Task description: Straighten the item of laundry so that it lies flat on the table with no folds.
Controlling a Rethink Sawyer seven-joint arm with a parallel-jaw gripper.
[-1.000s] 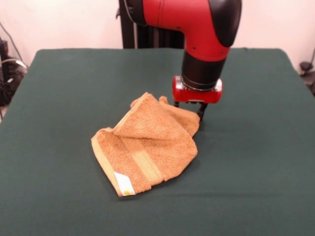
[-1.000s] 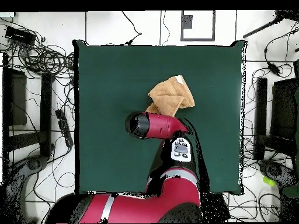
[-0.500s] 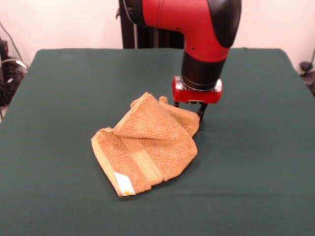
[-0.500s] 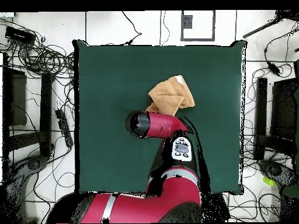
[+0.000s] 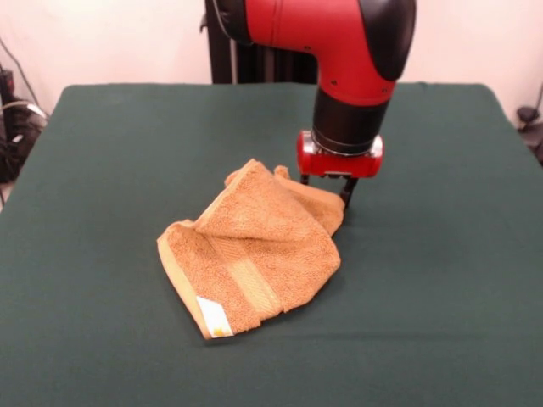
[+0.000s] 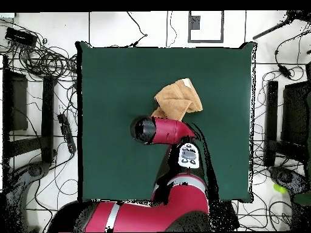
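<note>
The orange-tan towel [image 5: 254, 246] lies crumpled and folded over itself near the middle of the dark green table [image 5: 441, 280]. Its woven band and white label [image 5: 214, 318] face the near edge. My gripper [image 5: 326, 188] hangs from the red arm at the towel's far right corner. Its two black fingers stand apart, low by the cloth, and hold nothing that I can see. In the overhead view the towel [image 6: 179, 100] lies just above the arm's wrist [image 6: 147, 129], which hides the gripper; the table [image 6: 109, 73] surrounds both.
The robot's black pedestal [image 5: 246, 59] stands at the table's far edge. Cables and equipment [image 6: 36, 54] lie on the floor around the table in the overhead view.
</note>
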